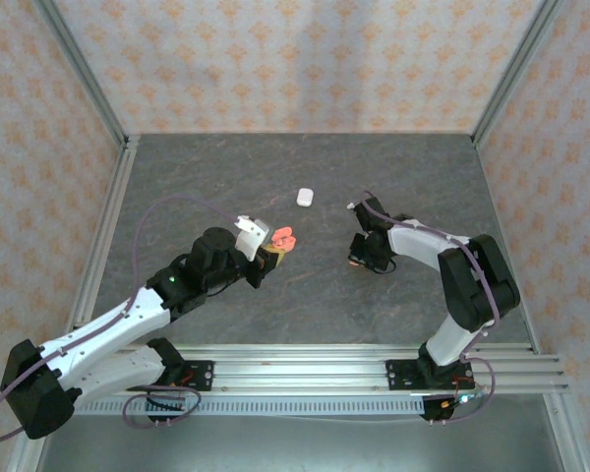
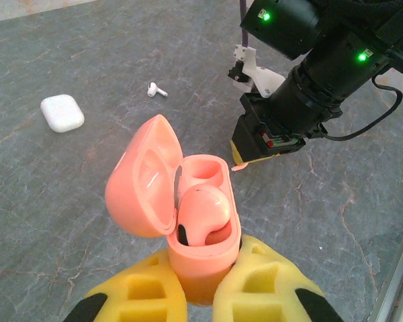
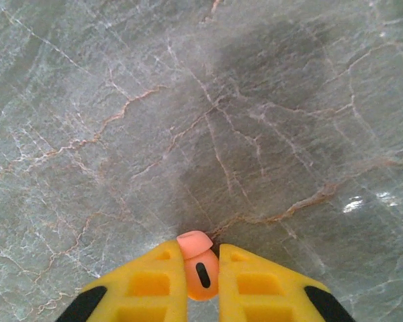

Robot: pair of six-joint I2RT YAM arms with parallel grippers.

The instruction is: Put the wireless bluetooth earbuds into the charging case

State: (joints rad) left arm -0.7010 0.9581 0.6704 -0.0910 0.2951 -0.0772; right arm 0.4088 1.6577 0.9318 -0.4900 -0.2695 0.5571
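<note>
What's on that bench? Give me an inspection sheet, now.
Surface: grey veined table, no spills seen.
Job's things: pink case open, seated pink earbud in one well, other well empty; white earbud loose on table; white case closed.
Clutter: nothing seen.
Grippers: left gripper shut on pink case; right gripper shut on held pink earbud.
Cables: purple cable loops above left arm.
Surroundings: patterned walls, aluminium frame.
</note>
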